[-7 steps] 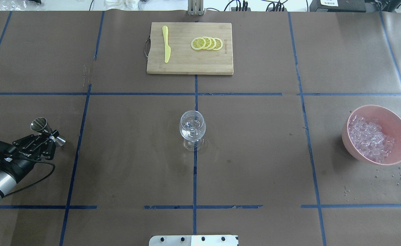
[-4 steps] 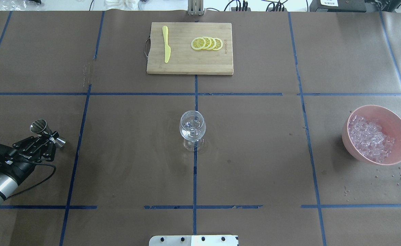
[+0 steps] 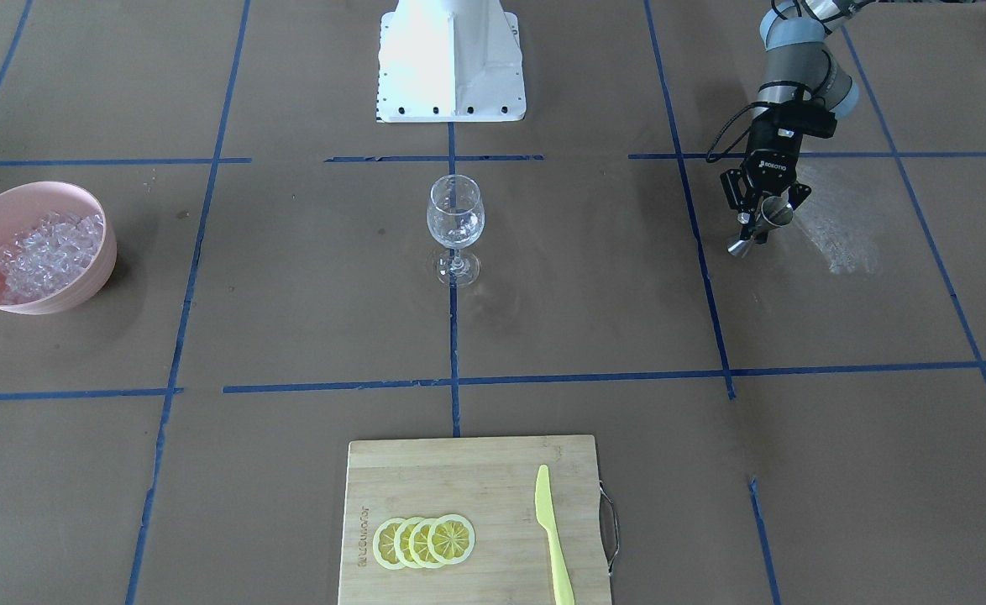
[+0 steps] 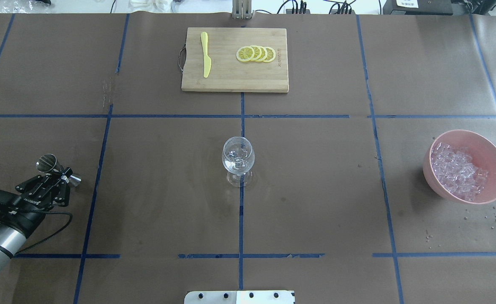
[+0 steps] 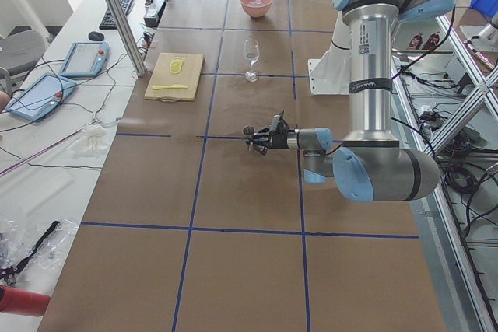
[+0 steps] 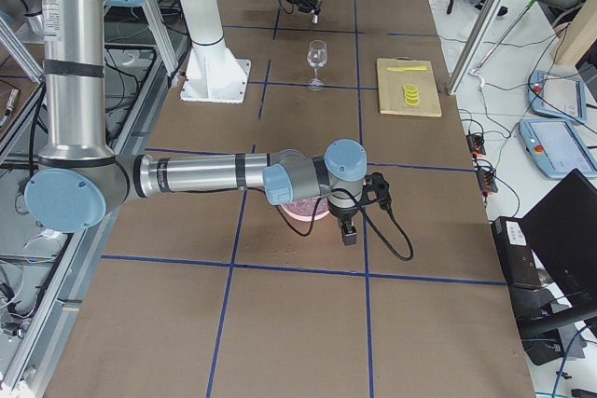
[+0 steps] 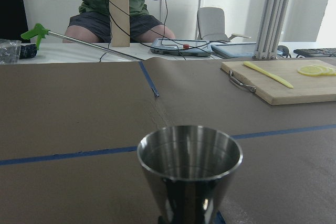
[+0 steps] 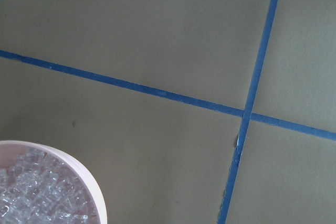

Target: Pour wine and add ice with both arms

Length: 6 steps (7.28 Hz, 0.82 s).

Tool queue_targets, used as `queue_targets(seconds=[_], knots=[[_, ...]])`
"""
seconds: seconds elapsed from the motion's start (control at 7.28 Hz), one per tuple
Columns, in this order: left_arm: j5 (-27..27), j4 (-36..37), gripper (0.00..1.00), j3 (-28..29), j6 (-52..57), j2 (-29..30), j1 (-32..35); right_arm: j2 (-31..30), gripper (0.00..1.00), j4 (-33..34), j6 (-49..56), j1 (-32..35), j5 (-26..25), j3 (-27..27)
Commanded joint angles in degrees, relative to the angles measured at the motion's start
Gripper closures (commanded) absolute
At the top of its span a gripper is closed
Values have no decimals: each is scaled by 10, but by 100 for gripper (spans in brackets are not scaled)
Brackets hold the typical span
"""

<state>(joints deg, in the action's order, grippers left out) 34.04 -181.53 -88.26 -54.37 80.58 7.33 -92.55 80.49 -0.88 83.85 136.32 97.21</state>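
Note:
My left gripper [image 4: 61, 176] is shut on a steel jigger [image 4: 48, 163] and holds it roughly upright above the table's left side; it also shows in the front view [image 3: 759, 220]. The jigger's open cup [image 7: 189, 153] is at the lower middle of the left wrist view. A clear wine glass [image 4: 238, 160] stands at the table's middle, far from both grippers. The ice [image 4: 457, 169] lies in a pink bowl [image 4: 492, 148] at the right. The right gripper [image 6: 351, 228] shows only in the exterior right view, above that bowl; I cannot tell whether it is open. The right wrist view shows the ice [image 8: 37, 195] and no fingers.
A wooden cutting board [image 4: 234, 80] at the far middle holds lemon slices [image 4: 256, 53] and a yellow knife [image 4: 205, 55]. Water drops [image 4: 480, 215] lie near the bowl. The white base block [image 3: 451, 59] stands at the robot's edge.
My left gripper has drawn back a little toward the robot's edge with the jigger still in it. The glass and bowl have not moved.

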Motion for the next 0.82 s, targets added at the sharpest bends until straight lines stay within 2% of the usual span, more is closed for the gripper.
queue_targets(seconds=[0.0,0.69], knots=[[-13,1,90,0,4,0,-13,0,0,0,0,0,0,0],[-8,9,83,5,6,0,-13,-1,0,-1,-1,0,1,2]])
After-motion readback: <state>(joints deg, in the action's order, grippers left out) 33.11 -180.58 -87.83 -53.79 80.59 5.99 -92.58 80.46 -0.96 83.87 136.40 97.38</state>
